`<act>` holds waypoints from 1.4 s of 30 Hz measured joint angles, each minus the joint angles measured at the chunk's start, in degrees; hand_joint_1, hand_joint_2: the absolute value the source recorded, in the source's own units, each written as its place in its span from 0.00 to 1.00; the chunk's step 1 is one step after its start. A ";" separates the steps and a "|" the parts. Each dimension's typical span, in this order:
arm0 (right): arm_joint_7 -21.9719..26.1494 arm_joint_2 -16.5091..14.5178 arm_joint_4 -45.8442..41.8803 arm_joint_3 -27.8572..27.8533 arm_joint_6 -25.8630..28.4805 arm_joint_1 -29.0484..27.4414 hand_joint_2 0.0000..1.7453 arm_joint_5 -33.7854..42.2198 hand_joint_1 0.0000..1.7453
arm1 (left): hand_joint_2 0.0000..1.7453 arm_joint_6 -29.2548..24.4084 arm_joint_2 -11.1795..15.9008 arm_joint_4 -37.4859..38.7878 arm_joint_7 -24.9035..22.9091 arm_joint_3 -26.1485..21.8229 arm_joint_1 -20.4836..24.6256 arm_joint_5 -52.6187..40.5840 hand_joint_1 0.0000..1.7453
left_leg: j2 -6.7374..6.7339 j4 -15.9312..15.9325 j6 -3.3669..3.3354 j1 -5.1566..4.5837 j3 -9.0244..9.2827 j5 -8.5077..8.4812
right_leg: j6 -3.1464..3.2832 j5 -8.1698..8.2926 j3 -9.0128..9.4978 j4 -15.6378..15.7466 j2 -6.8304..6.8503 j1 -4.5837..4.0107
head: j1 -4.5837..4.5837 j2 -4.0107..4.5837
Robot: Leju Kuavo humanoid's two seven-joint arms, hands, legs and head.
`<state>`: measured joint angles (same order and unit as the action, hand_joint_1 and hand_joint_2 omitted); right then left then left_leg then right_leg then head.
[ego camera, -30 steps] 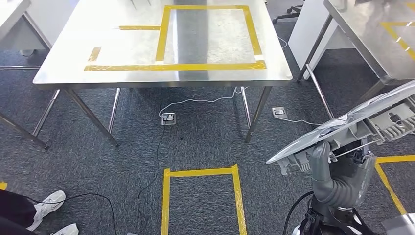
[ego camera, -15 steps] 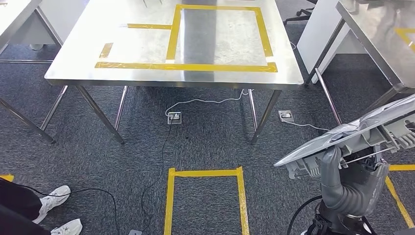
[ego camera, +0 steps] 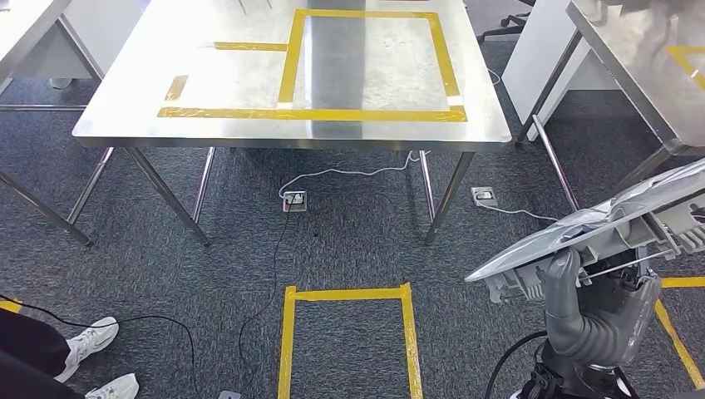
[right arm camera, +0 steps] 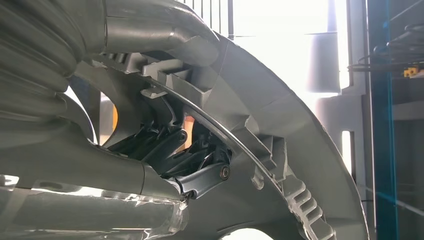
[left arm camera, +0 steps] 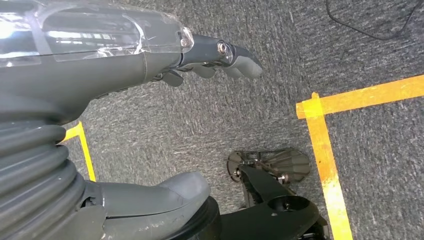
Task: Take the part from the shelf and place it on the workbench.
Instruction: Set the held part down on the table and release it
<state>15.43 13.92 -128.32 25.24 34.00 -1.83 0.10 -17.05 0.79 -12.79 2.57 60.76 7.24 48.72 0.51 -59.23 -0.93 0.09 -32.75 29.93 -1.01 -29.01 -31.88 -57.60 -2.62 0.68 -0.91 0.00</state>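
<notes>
The part [ego camera: 600, 223] is a large grey plastic panel, curved, with ribs and clips on its underside. My right hand [ego camera: 572, 293] grips it from below at the lower right of the head view, tilted up to the right. In the right wrist view the thumb and dark fingers [right arm camera: 200, 177] clamp the part's ribbed rim [right arm camera: 285, 125]. The steel workbench [ego camera: 241, 87], marked with yellow tape rectangles, stands ahead across a stretch of carpet. My left hand [left arm camera: 150, 60] hangs over the carpet with its fingers [left arm camera: 239, 61] stretched out and nothing in them.
A second steel table [ego camera: 644, 71] stands at the right and another table corner [ego camera: 18, 25] at the far left. A yellow tape square [ego camera: 345, 293] marks the carpet in front. A floor socket [ego camera: 294, 200] with cables lies under the workbench. A person's white shoes [ego camera: 93, 339] are at the lower left.
The whole picture has shifted, so the camera has moved; the workbench now sits slightly further right. My right hand still holds the part the same way.
</notes>
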 joint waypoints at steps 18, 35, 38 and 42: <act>0.35 0.04 -0.99 -0.02 -0.23 -0.29 1.00 0.47 1.00 | 1.00 0.09 -0.02 0.00 -0.78 0.00 0.00 -0.63 0.00 | -0.33 0.96 -1.81 -0.27 1.43 0.02 | -1.93 -3.67 -3.04 -7.56 1.78 0.58 | -0.32 0.00; 0.68 0.02 -1.46 -0.05 -0.38 -0.59 1.00 0.54 1.00 | 1.00 0.09 -0.31 0.00 -0.77 0.01 0.04 -0.65 0.00 | -0.31 -12.63 1.76 0.08 -4.34 6.30 | 2.03 -0.86 2.07 0.75 2.81 0.14 | 0.30 0.00; 0.68 0.02 -1.45 -0.04 -0.38 -0.89 1.00 0.56 1.00 | 1.00 0.05 -0.27 0.02 -0.79 0.01 -0.24 -0.61 0.00 | -0.42 -12.59 2.16 0.45 -7.81 5.72 | 1.75 -2.73 4.36 0.75 2.52 0.23 | 1.20 0.00; 0.72 0.01 -1.36 -0.05 -0.38 -1.01 1.00 0.57 1.00 | 1.00 -0.03 -0.15 0.02 -1.06 0.01 -0.54 -0.61 0.00 | -0.63 -2.60 1.36 0.27 -6.69 -3.94 | 0.47 -5.87 7.29 0.58 2.26 0.29 | 2.36 0.00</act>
<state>16.15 13.93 -129.67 25.20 33.62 -2.84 0.67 -17.08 0.63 -12.76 1.52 60.77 6.70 48.11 -0.12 -61.83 0.43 0.37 -39.44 25.99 -0.54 -34.89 -24.59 -57.02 -0.35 0.96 1.46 0.00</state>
